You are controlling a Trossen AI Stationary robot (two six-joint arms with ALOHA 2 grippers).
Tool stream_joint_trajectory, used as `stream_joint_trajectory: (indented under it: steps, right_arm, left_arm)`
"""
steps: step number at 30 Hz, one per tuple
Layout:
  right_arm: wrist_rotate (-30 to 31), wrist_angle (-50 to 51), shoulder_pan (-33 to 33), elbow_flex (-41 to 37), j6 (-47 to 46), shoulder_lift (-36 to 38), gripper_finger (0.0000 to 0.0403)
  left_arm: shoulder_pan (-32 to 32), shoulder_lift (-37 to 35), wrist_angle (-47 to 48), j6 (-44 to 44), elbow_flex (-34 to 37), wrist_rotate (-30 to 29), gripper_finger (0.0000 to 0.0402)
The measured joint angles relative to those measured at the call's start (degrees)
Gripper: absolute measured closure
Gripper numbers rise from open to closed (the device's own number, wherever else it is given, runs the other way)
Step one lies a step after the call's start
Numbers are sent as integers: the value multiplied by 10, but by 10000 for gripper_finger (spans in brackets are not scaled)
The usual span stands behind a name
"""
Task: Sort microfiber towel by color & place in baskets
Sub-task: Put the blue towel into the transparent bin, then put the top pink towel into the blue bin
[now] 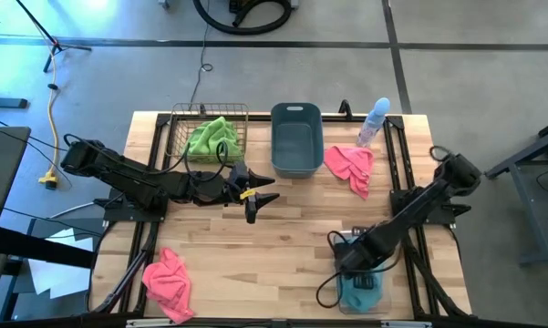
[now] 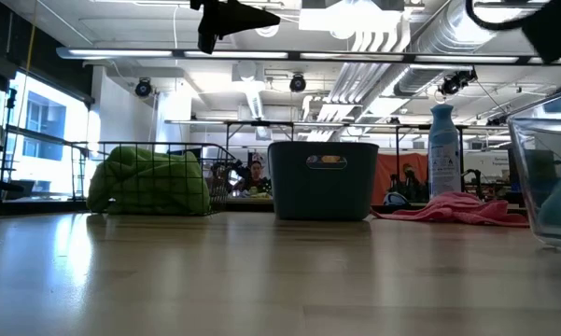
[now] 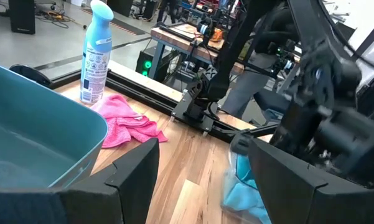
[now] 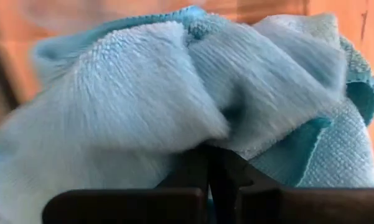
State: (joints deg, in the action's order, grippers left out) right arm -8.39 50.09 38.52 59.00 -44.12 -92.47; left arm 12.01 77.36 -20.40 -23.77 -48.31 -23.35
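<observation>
Blue towel (image 4: 193, 93) is filling the right wrist view, bunched up, with the right gripper (image 4: 208, 168) showing its two dark fingers pressed together on a fold of it. From above, that right gripper (image 1: 357, 264) is sitting low over the clear bin (image 1: 360, 292) at the table's near right edge, blue cloth showing inside the bin (bin wall also showing at the right edge of the low view).

Left gripper (image 1: 255, 196) is hanging above mid-table, just in front of the wire basket (image 1: 210, 135), fingers spread apart and holding nothing; the left wrist view is showing a wide gap between them.

Green towel (image 1: 212, 138) is lying inside the wire basket. Grey-blue tub (image 1: 296, 138) is standing beside it, nothing visible inside. One pink towel (image 1: 349, 166) is lying on the table (image 1: 283, 246) just right of the tub, near the spray bottle (image 1: 374, 121). Second pink towel (image 1: 169, 282) is lying at the near left corner, well apart from all baskets.
</observation>
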Motion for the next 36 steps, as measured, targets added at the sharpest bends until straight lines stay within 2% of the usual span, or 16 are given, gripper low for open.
stream_joint_trajectory:
  steps: [11, 16, 19, 23, 27, 30, 36]
  right_arm:
    - [2, 10, -3, 1, -50, 169, 403]
    - [18, 10, -15, 1, -85, 242, 403]
    - [61, -14, -26, 1, -103, 275, 402]
    - [156, -74, -51, 1, -81, 292, 397]
    - [220, -112, -88, 2, -41, 281, 369]
    - [250, -118, -114, 2, -28, 263, 332]
    - [270, -115, -166, 2, -67, 216, 239]
  left_arm:
    - [-21, 0, 0, 0, 0, 3, 167]
    - [-31, -7, -1, -1, 0, 27, 167]
    - [-31, -20, 1, -1, 0, 53, 167]
    - [-31, -50, 18, -1, 0, 90, 167]
    - [-27, -99, 65, -1, 0, 125, 167]
    - [-19, -138, 106, -2, 0, 125, 167]
    - [-1, -202, 169, 4, 0, 122, 167]
